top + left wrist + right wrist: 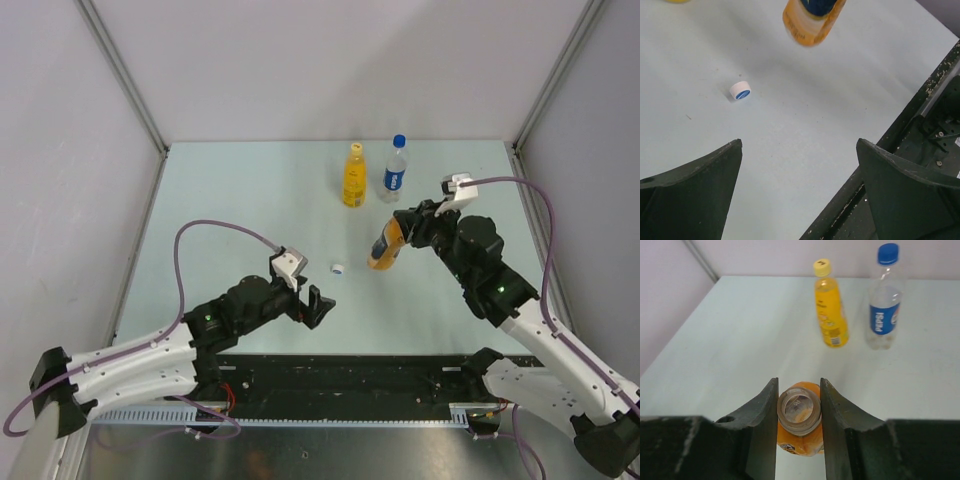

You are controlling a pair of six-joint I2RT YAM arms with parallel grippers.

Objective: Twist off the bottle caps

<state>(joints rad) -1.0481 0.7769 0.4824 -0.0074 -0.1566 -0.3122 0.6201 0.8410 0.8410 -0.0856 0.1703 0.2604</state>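
My right gripper (799, 412) is shut on the open neck of the orange bottle (800, 432), which hangs tilted above the table (386, 245). Its white cap (338, 268) lies loose on the table left of it, also in the left wrist view (740, 90). My left gripper (318, 306) is open and empty near the front edge, its fingers (695, 195) wide apart. The yellow bottle (354, 176) with its yellow cap (822, 267) and the clear bottle (396, 170) with its blue cap (888, 253) stand upright at the back.
The table's front edge with a black rail (920, 145) runs close to my left gripper. Grey walls and metal posts (125, 75) enclose the table at the back and sides.
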